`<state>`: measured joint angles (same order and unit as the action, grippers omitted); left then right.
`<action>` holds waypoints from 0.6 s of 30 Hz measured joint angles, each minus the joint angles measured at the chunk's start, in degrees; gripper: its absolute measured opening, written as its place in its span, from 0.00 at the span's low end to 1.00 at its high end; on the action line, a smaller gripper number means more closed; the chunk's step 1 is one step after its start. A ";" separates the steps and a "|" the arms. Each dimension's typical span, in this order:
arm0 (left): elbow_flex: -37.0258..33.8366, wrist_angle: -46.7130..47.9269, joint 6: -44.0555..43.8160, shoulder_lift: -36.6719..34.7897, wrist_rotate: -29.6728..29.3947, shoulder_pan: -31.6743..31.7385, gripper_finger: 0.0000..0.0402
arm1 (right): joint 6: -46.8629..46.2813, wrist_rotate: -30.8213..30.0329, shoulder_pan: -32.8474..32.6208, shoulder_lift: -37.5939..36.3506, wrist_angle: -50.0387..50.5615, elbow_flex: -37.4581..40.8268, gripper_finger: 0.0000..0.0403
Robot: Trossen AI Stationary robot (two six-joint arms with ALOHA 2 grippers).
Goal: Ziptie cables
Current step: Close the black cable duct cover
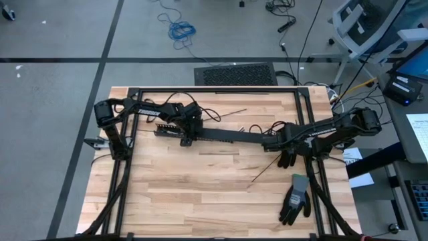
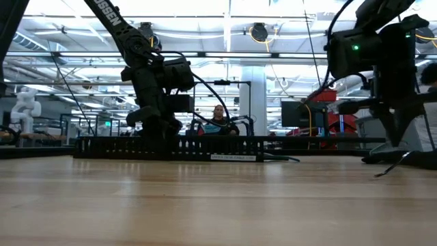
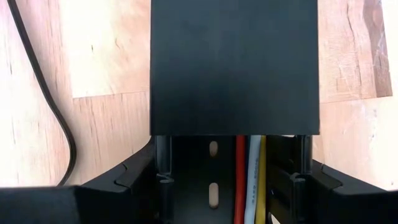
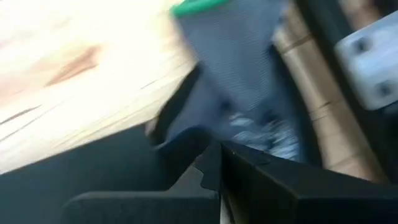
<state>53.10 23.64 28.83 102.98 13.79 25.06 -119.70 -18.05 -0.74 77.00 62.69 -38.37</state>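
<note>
A long black cable channel (image 1: pixel 221 134) lies across the middle of the table. In the left wrist view its lid (image 3: pixel 235 65) covers the far part. Where the channel is uncovered, red, white and yellow cables (image 3: pixel 250 180) run along its slotted floor. My left gripper (image 1: pixel 189 132) comes down over the channel's left part, with one finger on each side of it. My right gripper (image 1: pixel 283 144) hovers low at the channel's right end, its fingers together (image 4: pixel 217 165). A thin black zip tie (image 1: pixel 265 170) lies slanting on the wood, its far end near that gripper. My left gripper straddles the black channel from above, pointing down, across its length. One finger (image 3: pixel 118 186) lies against the channel's one side wall (image 3: pixel 163 177), the other finger (image 3: pixel 339 186) against the opposite wall (image 3: pixel 301 177). The channel rests flat on the table. My right gripper: I cannot tell whether it touches the zip tie or the channel's end.
A grey glove with a green cuff (image 1: pixel 295 198) lies near the table's near right corner, and a dark glove (image 1: pixel 287 158) just below the right gripper. Another zip tie (image 1: pixel 231 114) lies toward the far edge. The black metal frame (image 1: pixel 214 90) borders the table.
</note>
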 joint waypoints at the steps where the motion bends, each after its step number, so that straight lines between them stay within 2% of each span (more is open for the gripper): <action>1: 0.00 0.01 -0.02 0.00 0.03 -0.10 0.62 | -0.12 -0.31 -0.01 0.01 1.50 0.00 0.00; 3: 0.00 -0.05 -0.04 -0.02 -0.03 -0.39 0.62 | -1.44 -1.66 0.01 0.00 3.42 0.06 0.00; 7: 0.00 -0.24 -0.02 -0.02 0.00 -0.42 0.62 | -1.35 -0.74 0.38 0.00 0.80 0.07 0.00; 15: -0.02 -0.81 -0.04 -0.04 0.15 -0.44 0.62 | 0.23 -2.13 0.75 0.16 -10.03 3.35 0.00; 18: -0.02 -0.79 -0.04 -0.04 0.13 -0.44 0.62 | -1.42 -2.47 0.73 0.09 -11.04 3.78 0.00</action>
<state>53.08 22.85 28.80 102.94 13.91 24.62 -121.12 -20.52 -0.01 77.09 51.65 -34.59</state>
